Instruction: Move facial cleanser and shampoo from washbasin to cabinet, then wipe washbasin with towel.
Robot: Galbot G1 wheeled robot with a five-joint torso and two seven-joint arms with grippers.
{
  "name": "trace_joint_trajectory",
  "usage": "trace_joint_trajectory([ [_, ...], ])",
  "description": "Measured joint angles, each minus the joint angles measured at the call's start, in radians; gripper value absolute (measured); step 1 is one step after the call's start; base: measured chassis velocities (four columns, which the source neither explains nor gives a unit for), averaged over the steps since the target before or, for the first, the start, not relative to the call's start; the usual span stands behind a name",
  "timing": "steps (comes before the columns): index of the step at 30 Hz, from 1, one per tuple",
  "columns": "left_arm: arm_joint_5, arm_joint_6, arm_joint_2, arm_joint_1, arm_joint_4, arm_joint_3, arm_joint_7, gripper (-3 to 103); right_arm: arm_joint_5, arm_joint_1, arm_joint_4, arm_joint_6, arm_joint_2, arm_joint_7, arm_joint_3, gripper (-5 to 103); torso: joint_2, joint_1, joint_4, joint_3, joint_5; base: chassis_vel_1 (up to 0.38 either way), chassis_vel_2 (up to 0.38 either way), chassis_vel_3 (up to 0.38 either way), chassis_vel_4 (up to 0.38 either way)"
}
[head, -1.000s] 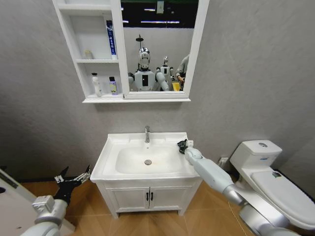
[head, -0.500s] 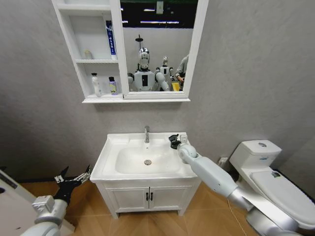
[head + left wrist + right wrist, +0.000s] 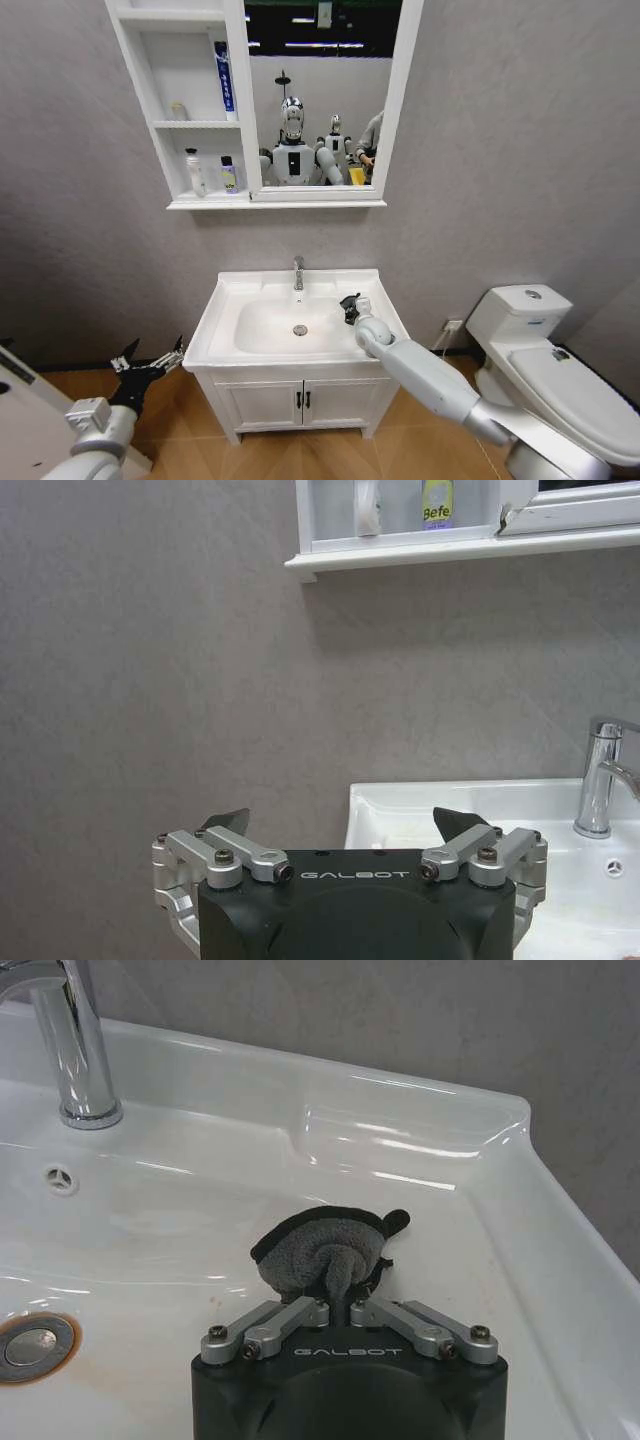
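Observation:
The white washbasin [image 3: 228, 318] stands below the wall cabinet [image 3: 240, 110]. My right gripper [image 3: 349, 306] is over the bowl's right side, shut on the dark grey towel [image 3: 325, 1248], which is bunched against the ceramic near the tap [image 3: 75, 1050]. In the cabinet's lowest niche stand a white bottle [image 3: 196, 172] and a small yellow-labelled bottle [image 3: 229, 174]; a blue tube [image 3: 223, 75] stands one niche higher. I cannot tell which of these are the facial cleanser and the shampoo. My left gripper [image 3: 150, 365] hangs low, left of the washbasin, open and holding nothing [image 3: 342, 825].
A white toilet [image 3: 545, 365] stands close on the right, beside my right arm. A low two-door vanity [image 3: 300, 400] carries the basin. The drain [image 3: 32, 1345] lies in the middle of the bowl. The mirror [image 3: 320, 90] reflects the robot.
My right gripper has carried the towel from the basin's right rim leftwards to the bowl's right side, then towards the front. The left arm has not moved.

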Motion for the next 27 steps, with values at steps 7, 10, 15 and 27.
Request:
trace_joint_trajectory([
  [7, 0.0, 0.0, 0.0, 0.0, 0.0, 0.0, 0.0, 100, -0.069, 0.025, -0.141, 0.032, 0.09, -0.046, -0.029, 4, 0.0, 0.0, 0.0004, 0.0, 0.0, 0.0, 0.0, 0.0, 0.0],
  [10, 0.0, 0.0, 0.0, 0.0, 0.0, 0.0, 0.0, 100, -0.098, 0.029, -0.2, 0.057, 0.126, -0.065, -0.032, 4, 0.0, 0.0, 0.0004, 0.0, 0.0, 0.0, 0.0, 0.0, 0.0],
  [15, 0.0, 0.0, 0.0, 0.0, 0.0, 0.0, 0.0, 100, -0.142, 0.032, -0.282, 0.084, 0.167, -0.092, -0.032, 4, 0.0, 0.0, 0.0002, 0.0, 0.0, 0.0, 0.0, 0.0, 0.0],
  [27, 0.0, 0.0, 0.0, 0.0, 0.0, 0.0, 0.0, 100, -0.263, 0.044, -0.408, 0.125, 0.219, -0.137, -0.034, 4, 0.0, 0.0, 0.0003, -0.001, -0.001, 0.0, 0.0, 0.0, 0.0],
])
